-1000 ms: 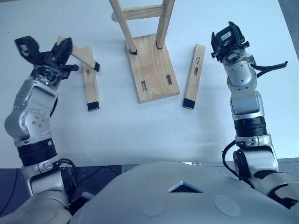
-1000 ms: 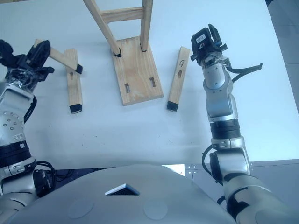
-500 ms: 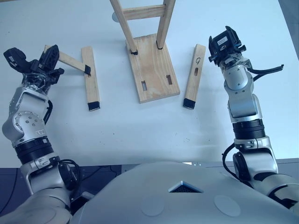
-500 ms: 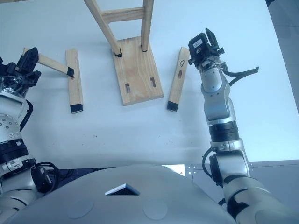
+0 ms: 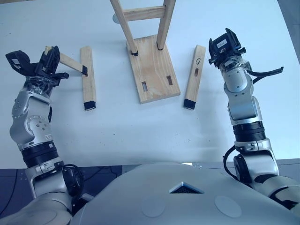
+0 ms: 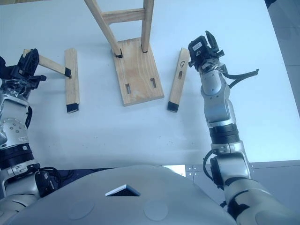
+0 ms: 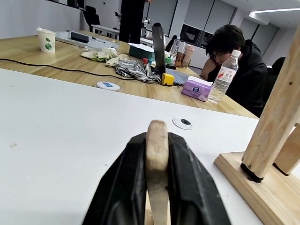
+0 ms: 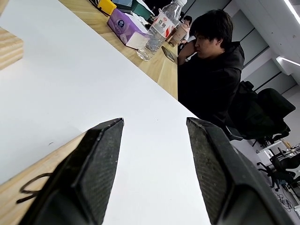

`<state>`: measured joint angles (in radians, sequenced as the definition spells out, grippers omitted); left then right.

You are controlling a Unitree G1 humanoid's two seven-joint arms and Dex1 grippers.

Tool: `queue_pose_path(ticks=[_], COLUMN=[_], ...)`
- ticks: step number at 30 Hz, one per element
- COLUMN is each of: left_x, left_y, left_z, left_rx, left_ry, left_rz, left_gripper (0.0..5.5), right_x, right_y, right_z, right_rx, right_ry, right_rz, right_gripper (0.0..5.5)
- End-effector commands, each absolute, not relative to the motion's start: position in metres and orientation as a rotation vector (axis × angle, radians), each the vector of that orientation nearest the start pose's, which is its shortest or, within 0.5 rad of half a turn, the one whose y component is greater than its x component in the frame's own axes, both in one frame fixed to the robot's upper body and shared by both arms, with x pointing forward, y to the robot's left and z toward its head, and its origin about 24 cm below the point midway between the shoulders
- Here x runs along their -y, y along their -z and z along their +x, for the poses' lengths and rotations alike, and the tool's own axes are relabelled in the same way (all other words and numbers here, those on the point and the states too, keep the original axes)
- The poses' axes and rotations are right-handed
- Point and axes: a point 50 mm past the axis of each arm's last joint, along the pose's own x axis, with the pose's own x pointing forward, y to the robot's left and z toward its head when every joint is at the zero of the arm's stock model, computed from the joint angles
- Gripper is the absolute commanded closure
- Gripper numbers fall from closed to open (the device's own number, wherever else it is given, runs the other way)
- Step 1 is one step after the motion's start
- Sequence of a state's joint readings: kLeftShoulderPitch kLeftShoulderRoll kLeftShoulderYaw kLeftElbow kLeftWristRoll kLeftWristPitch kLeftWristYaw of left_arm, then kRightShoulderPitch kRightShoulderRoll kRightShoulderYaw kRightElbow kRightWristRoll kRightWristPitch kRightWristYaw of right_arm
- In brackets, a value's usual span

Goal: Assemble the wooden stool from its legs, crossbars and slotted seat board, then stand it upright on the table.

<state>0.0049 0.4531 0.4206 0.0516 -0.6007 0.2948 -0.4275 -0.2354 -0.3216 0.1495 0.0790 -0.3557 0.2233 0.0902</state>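
Pale, unvarnished wood is shown by the seat board [image 5: 153, 70] and crossbar [image 5: 70, 61], a smooth matt white finish by the worktop [image 5: 140, 126], and black, finely grained pads [image 8: 101, 164] by the right claw [image 8: 154, 124].

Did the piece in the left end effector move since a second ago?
Yes: the wooden piece shifted toward the robot's left, away from the seat board.

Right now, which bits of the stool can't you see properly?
Frame: top cut off by the eye views' upper edge.
Stick: in the left wrist view, the left gripper's fingers cover most of it.
Whether the stick's black end touches the left leg: too small in the eye views.
Right leg: in the right wrist view, the picture's edge cuts off most of it.
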Motion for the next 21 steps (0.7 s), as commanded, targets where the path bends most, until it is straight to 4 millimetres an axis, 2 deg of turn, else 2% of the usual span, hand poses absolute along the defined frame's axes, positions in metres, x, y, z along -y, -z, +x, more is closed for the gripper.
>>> queue_pose_path(ticks=[1,4,9,16,18,21], left_x=[-0.307,-0.307,-0.305,-0.299,-0.304,-0.314], left_y=[-0.036,-0.025,-0.008,-0.023,-0.013,0.010], left_z=[0.219,0.214,0.212,0.250,0.245,0.225], left_rx=[-0.248,-0.284,-0.391,-0.627,-0.668,-0.744], left_ry=[-0.078,-0.117,-0.083,0.018,-0.013,-0.070], left_rz=[-0.181,-0.095,-0.013,0.020,0.029,0.028], left_gripper=[5.12,5.12,5.12,5.12,5.12,5.12], right_x=[0.171,0.171,0.170,0.165,0.163,0.165], right_y=[-0.065,-0.065,-0.064,-0.066,-0.066,-0.066], right_z=[0.295,0.294,0.296,0.301,0.302,0.301], right_rx=[-0.086,-0.087,-0.090,-0.075,-0.071,-0.074], right_ry=[-0.147,-0.146,-0.133,-0.129,-0.128,-0.120], right_rz=[-0.702,-0.707,-0.699,-0.681,-0.675,-0.670], right_gripper=[3.03,3.03,3.03,3.03,3.03,3.03])
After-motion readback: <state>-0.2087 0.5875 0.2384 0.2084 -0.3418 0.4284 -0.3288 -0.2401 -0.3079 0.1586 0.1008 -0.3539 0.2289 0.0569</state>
